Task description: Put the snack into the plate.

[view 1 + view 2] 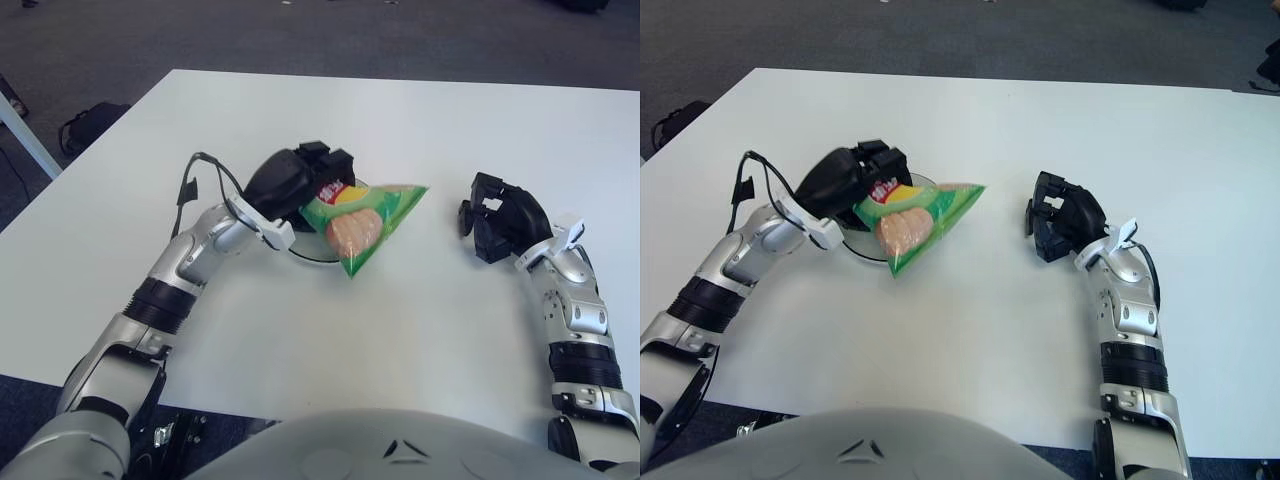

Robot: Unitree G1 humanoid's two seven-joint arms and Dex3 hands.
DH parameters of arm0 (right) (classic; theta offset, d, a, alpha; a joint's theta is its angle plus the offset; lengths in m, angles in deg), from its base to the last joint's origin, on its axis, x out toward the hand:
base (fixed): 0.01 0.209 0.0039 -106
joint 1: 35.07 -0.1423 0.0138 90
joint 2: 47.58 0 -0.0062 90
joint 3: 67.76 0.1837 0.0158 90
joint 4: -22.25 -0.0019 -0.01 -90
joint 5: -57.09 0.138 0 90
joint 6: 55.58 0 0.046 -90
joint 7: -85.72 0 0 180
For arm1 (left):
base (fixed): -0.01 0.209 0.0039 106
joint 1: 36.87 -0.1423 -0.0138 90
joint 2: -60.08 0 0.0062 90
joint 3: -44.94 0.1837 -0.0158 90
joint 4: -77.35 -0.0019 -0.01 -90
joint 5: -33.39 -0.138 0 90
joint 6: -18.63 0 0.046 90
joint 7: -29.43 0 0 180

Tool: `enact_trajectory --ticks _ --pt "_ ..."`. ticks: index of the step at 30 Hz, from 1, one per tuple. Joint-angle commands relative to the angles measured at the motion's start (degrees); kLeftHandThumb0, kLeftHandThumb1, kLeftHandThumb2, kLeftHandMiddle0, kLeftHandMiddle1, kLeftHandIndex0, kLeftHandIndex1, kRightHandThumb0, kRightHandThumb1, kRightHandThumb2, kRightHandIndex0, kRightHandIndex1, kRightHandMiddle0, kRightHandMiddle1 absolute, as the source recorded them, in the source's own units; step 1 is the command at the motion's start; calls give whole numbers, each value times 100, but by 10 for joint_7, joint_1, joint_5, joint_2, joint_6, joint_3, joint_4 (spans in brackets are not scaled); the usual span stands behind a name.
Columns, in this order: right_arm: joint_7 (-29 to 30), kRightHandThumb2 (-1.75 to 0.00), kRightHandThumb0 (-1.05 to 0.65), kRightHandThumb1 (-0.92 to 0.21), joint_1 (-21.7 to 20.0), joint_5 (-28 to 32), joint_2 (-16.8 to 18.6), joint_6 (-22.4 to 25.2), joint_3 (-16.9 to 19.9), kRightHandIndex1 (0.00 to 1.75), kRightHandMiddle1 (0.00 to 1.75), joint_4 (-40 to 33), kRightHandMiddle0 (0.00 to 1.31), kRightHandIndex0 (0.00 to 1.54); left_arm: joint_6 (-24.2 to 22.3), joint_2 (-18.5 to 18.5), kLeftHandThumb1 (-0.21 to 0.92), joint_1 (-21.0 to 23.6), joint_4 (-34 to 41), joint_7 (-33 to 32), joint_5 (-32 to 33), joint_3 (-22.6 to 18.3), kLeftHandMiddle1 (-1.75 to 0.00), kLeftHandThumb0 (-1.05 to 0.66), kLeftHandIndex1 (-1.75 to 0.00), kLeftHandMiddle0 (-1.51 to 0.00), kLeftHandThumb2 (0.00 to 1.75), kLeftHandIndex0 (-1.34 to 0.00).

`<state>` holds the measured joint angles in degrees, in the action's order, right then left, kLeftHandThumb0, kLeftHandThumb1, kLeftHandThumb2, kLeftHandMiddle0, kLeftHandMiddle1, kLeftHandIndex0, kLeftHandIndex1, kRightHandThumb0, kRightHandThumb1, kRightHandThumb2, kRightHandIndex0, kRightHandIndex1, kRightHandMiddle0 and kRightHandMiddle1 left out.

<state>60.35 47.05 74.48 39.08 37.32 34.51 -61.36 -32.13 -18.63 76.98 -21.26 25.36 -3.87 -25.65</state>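
A green snack bag [363,223] with a picture of chips lies tilted over a small clear plate [316,255] near the middle of the white table. My left hand [300,175] is shut on the bag's upper left end, above the plate, and covers most of the plate. The bag's lower corner hangs past the plate's near rim. The bag also shows in the right eye view [915,225]. My right hand [495,215] is to the right of the bag, apart from it, holding nothing.
The white table [420,120] stretches far and right of the plate. Dark carpet lies beyond it. A black bag [88,125] sits on the floor at the left, beside a white table leg [25,130].
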Motion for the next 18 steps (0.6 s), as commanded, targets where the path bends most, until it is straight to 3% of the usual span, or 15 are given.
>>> enact_trajectory --ticks 1,18 --pt "2 -175 -1 7 4 0 0 5 1 171 175 -11 72 88 6 4 7 5 -19 -5 -38 11 -170 0 -175 -81 159 -57" --pt "3 -175 -1 7 8 2 1 6 1 171 175 -14 71 88 -13 6 5 18 -31 -62 -150 40 -173 0 -175 -81 162 -58"
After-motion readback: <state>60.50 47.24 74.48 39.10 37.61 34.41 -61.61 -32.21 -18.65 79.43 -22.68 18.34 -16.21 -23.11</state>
